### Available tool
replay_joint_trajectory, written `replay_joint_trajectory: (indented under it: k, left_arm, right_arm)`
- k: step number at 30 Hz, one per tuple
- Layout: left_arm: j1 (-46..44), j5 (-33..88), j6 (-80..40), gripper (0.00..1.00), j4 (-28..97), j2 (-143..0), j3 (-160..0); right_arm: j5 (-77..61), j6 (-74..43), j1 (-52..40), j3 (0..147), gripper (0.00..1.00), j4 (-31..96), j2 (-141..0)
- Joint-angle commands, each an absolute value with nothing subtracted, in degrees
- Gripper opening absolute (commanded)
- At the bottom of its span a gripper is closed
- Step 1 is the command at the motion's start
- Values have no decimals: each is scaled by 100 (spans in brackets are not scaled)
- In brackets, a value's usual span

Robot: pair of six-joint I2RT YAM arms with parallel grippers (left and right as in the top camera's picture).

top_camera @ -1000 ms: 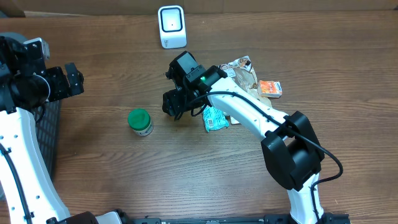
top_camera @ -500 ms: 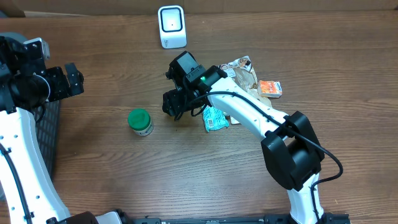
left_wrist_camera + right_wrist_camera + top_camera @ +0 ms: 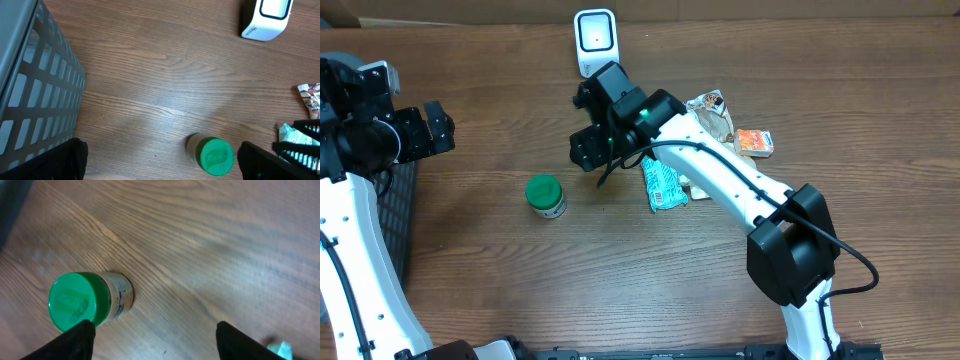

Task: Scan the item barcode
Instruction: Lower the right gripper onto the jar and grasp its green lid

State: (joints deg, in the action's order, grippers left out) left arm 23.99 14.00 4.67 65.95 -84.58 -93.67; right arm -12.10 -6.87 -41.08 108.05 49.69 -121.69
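Wood-grain tabletop, left of centre: small green-lidded jar stands upright, long axis vertical, just toward the near-left corner from the right pincer, which hangs released and empty; the left pincer, also released, sits farther off by the left edge.

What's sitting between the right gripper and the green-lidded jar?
Nothing. Only bare wooden tabletop separates the right gripper from the green-lidded jar. The overhead view shows the gap, and the right wrist view agrees.

Matt wood-grain table, glossy green plastic jar lid, smooth white plastic scanner, crinkly, perhaps foil, teal packet
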Motion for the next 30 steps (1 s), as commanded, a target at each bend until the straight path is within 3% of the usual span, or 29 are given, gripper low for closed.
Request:
replay_joint_trajectory:
  k: [1, 5, 25, 30]
  left_arm:
    - [2381, 1461, 537, 99, 6580, -8486, -9384]
    - [2381, 1461, 537, 99, 6582, -8486, -9384]
    - [2381, 1461, 537, 100, 6582, -8490, -9384]
    - [2381, 1461, 537, 100, 6582, -8490, -9384]
  right_arm:
    - [-639, 196, -4552, 10903, 86, 4790, -12193]
    - [75, 917, -5019, 10903, 100, 4659, -12285]
    - [-163, 1057, -5400, 10838, 100, 4125, -12864]
    - [-386, 1057, -5395, 10807, 86, 4112, -12905]
